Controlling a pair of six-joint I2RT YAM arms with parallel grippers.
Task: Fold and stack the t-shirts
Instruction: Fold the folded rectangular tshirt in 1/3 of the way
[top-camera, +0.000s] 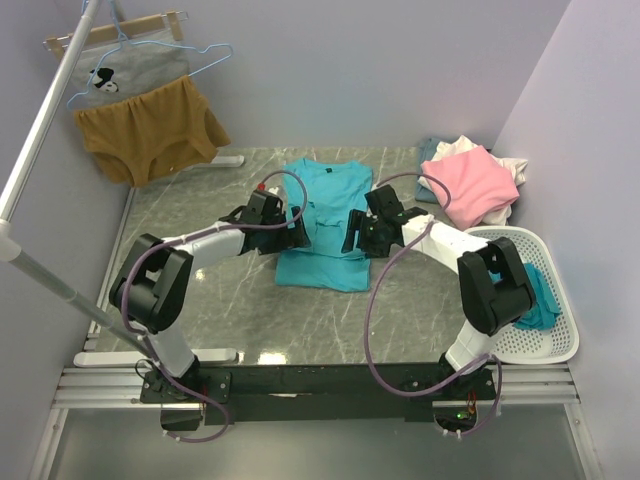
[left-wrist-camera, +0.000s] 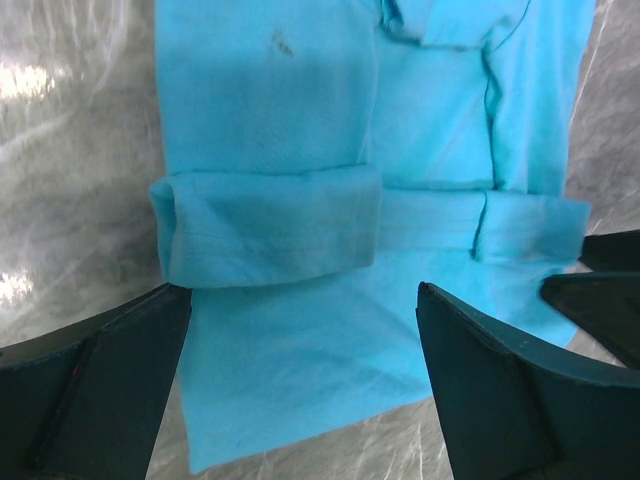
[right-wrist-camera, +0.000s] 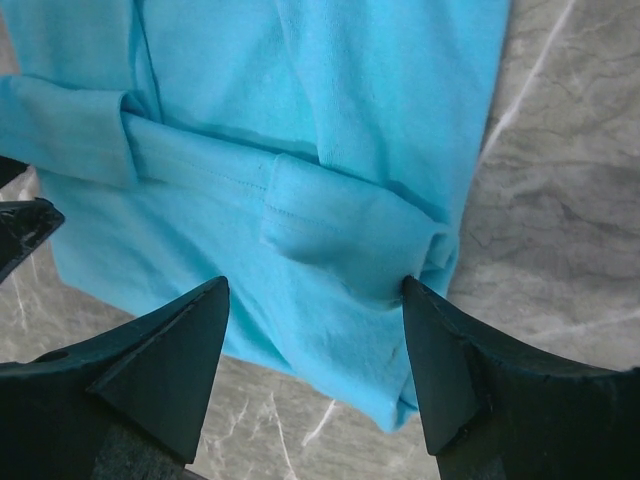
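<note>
My left claw (left-wrist-camera: 302, 292) and right claw (right-wrist-camera: 315, 285) were both wide open, holding nothing, just over the turquoise t-shirt (top-camera: 322, 225) in the middle of the table (top-camera: 210, 290). Its sleeves and both sides were folded in. I think the pink t-shirt (top-camera: 478, 182) far right and the teal t-shirt (top-camera: 538, 300) in the white basket (top-camera: 560, 350) were not folded yet.

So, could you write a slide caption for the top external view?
Left end effector and right end effector, both open, poised over the partly folded turquoise t-shirt.
</note>
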